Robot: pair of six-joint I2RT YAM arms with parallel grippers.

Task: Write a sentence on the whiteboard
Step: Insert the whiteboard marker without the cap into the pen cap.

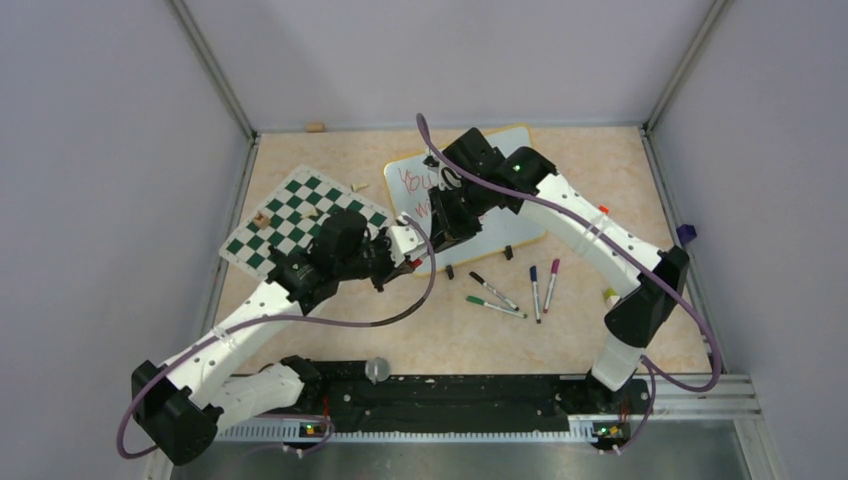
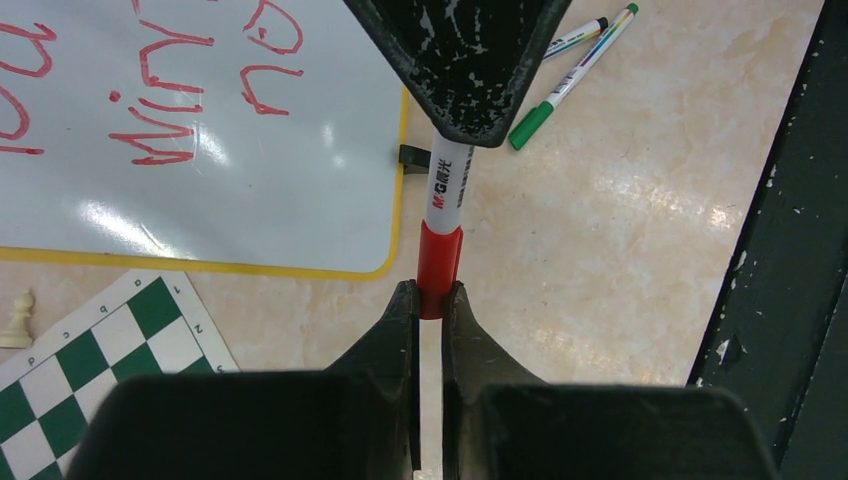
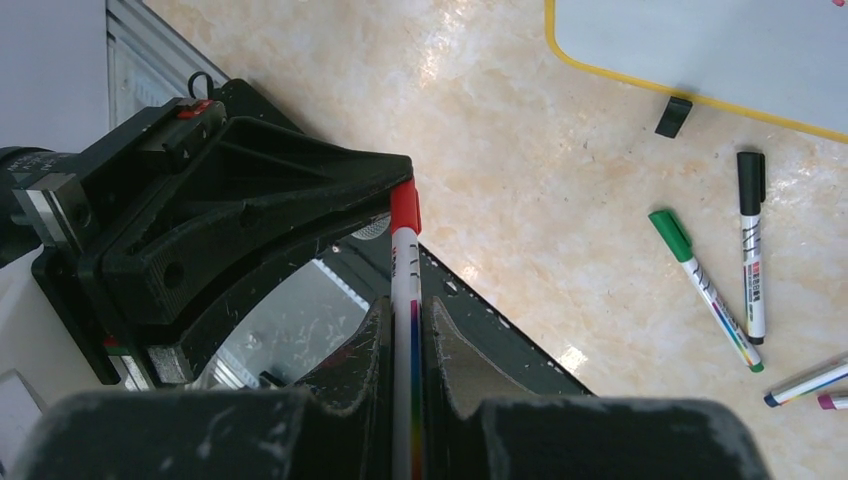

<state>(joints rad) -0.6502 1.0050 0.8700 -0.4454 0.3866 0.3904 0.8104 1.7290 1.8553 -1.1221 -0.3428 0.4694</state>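
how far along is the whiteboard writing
Done: red writing covers part of the whiteboard. In hand: the right gripper holds the red marker by its barrel, the left gripper pinches its cap, beside the board. Left: unclear whether the cap is going on or coming off, so more writing may remain.

Top external: high behind the arm bases, looking down over the whole table (image 1: 600,180).
Left wrist: close, looking past the left gripper (image 2: 430,300) at the whiteboard (image 2: 250,180) near edge.
Right wrist: close, facing the left gripper.
Shared by both wrist views: red marker (image 2: 446,200), green marker (image 2: 572,75), board clip (image 2: 412,157).
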